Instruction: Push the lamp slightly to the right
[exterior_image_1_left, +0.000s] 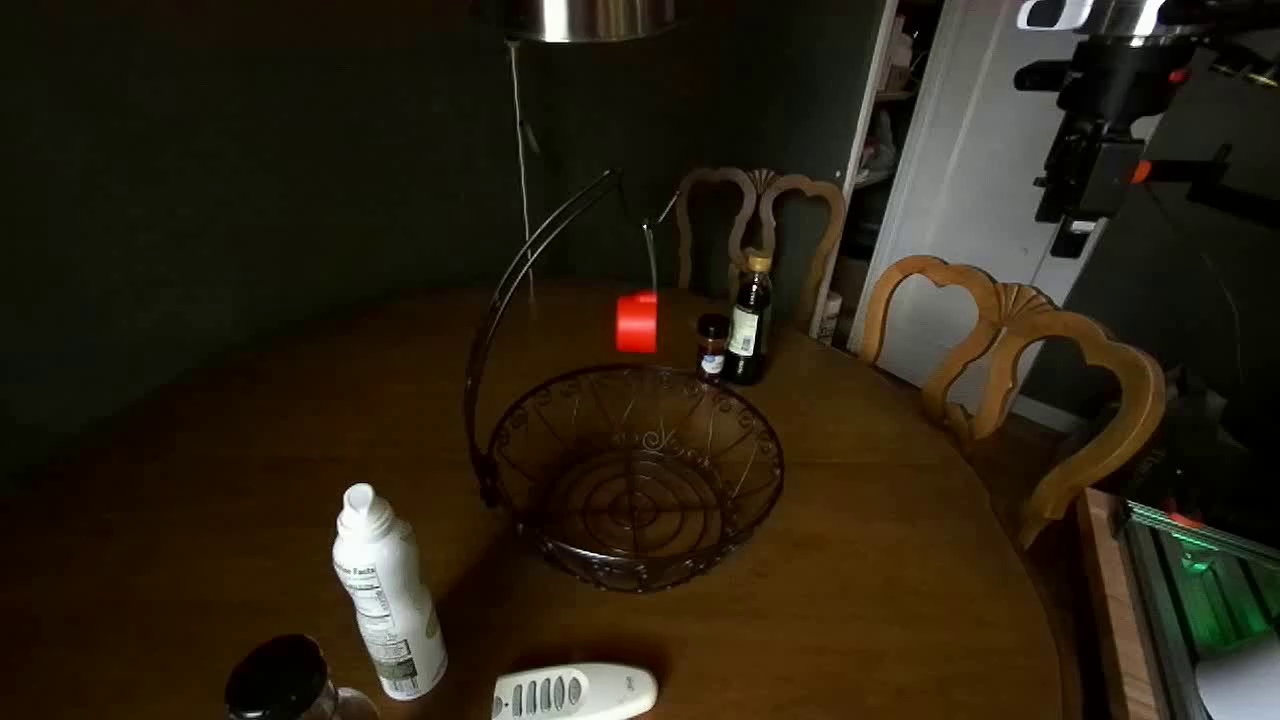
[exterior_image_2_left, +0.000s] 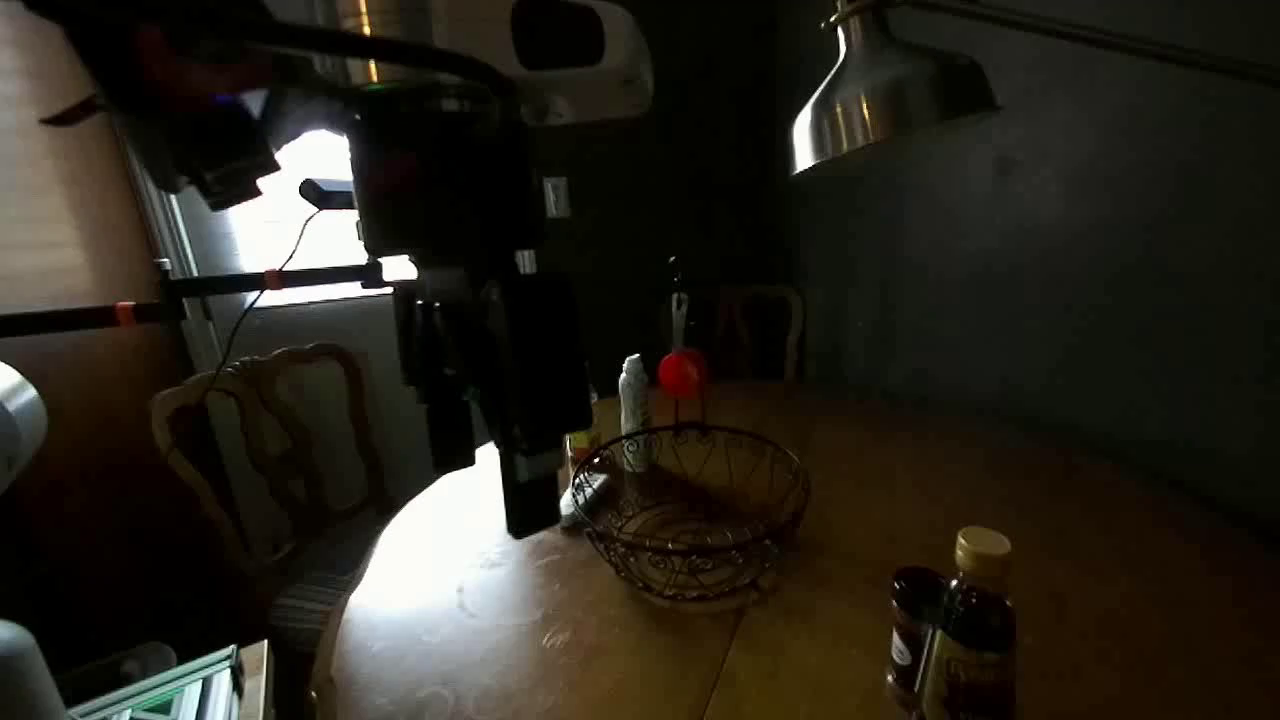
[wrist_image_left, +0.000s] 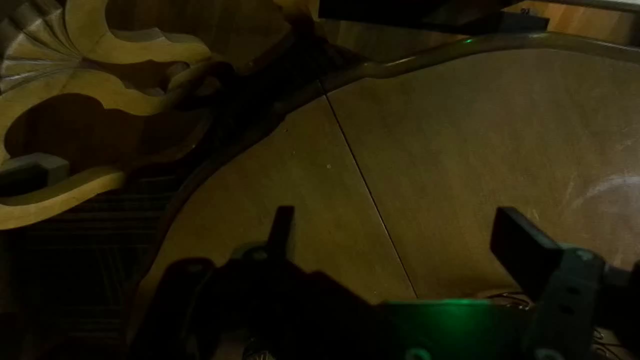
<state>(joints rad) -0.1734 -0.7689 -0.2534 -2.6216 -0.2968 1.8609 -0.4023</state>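
Observation:
The lamp has a silvery-grey metal shade. In an exterior view its lower rim (exterior_image_1_left: 600, 18) shows at the top edge, with the upper part cut off. In an exterior view the shade (exterior_image_2_left: 885, 105) hangs tilted from a thin arm at the upper right, above the table. My gripper (exterior_image_1_left: 1072, 240) is off to the left there, well apart from the lamp. It also shows as a dark shape (exterior_image_2_left: 495, 485), with the lamp up and to the right of it. In the wrist view the fingers (wrist_image_left: 394, 212) are wide apart with only table between them. The lamp is out of the wrist view.
A dark wire basket (exterior_image_1_left: 640, 575) with an arched handle stands on the wooden table (exterior_image_1_left: 880, 560); a red item (exterior_image_1_left: 637, 322) hangs from it. A white bottle (exterior_image_1_left: 390, 600), a remote (exterior_image_1_left: 580, 692), a dark bottle (exterior_image_1_left: 748, 325) and a jar (exterior_image_1_left: 712, 345) stand around. Chairs (exterior_image_1_left: 1030, 350) flank the table.

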